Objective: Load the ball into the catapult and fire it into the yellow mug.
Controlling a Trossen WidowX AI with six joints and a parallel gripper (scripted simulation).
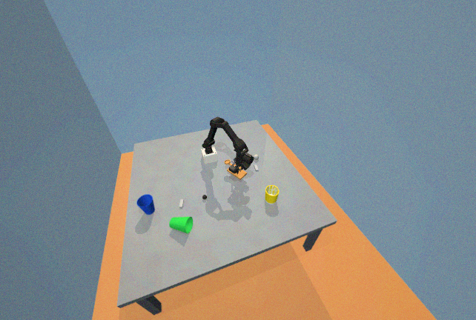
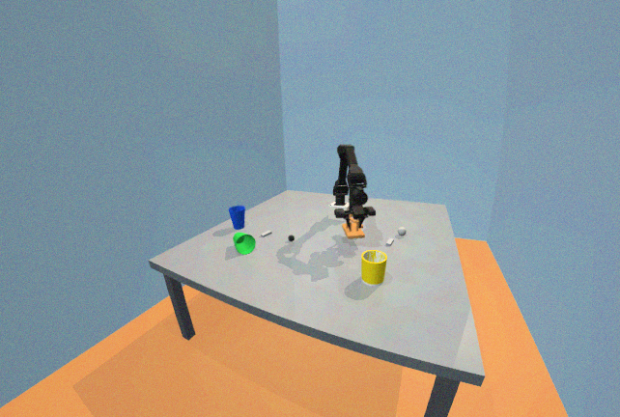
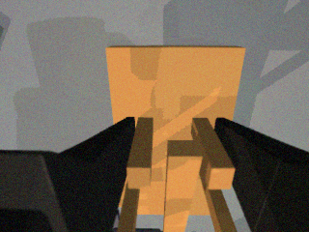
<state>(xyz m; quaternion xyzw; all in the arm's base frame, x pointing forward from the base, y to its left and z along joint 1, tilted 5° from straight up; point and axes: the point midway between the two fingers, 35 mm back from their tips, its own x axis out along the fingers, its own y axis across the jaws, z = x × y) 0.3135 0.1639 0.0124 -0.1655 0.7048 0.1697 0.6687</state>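
Observation:
The orange catapult (image 1: 241, 174) (image 2: 353, 234) (image 3: 193, 72) is between the fingers of my gripper (image 1: 236, 168) (image 2: 355, 225) (image 3: 175, 124), which is shut on its uprights. In the top view its round cup (image 1: 227, 161) is at the upper left and its base at the lower right. I cannot tell whether the base touches the table. The yellow mug (image 1: 271, 195) (image 2: 373, 269) stands upright, farther to the lower right. A white ball (image 1: 256, 156) (image 2: 401, 231) lies right of the catapult; a small black ball (image 1: 204, 196) (image 2: 291, 237) lies to its left. No ball shows in the cup.
A blue cup (image 1: 146, 204) (image 2: 238, 217) stands at the left. A green cup (image 1: 180, 224) (image 2: 244, 243) lies on its side near it. Small white blocks lie beside the white ball (image 1: 256, 167) (image 2: 389, 241) and between the blue cup and black ball.

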